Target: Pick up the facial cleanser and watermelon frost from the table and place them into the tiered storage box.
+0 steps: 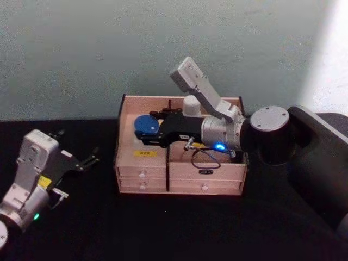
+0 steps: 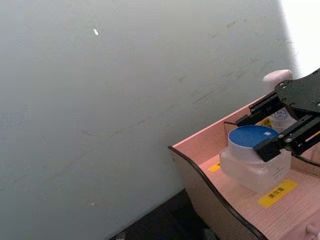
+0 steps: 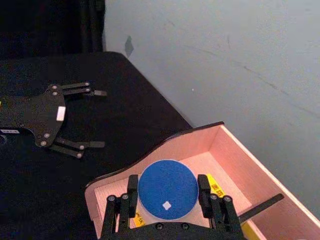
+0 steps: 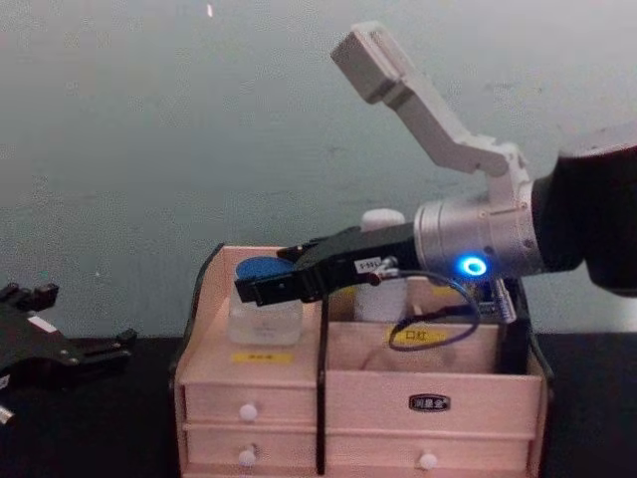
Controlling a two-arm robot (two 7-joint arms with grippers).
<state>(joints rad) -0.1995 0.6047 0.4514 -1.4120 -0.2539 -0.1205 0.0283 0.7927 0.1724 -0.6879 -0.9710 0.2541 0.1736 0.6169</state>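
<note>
Your right gripper (image 3: pixel 167 202) reaches over the light wooden tiered storage box with white-knobbed drawers (image 1: pixel 179 173), its black fingers (image 3: pixel 132 187) standing either side of the short clear watermelon frost jar with a flat blue lid (image 3: pixel 167 189); whether they press the jar you cannot tell. The jar sits in the box's upper left compartment. The tall white facial cleanser bottle (image 4: pixel 381 269) stands in a compartment just behind the right arm. Your left gripper (image 1: pixel 87 161) rests spread open over the black table (image 1: pixel 81 228), left of the box.
</note>
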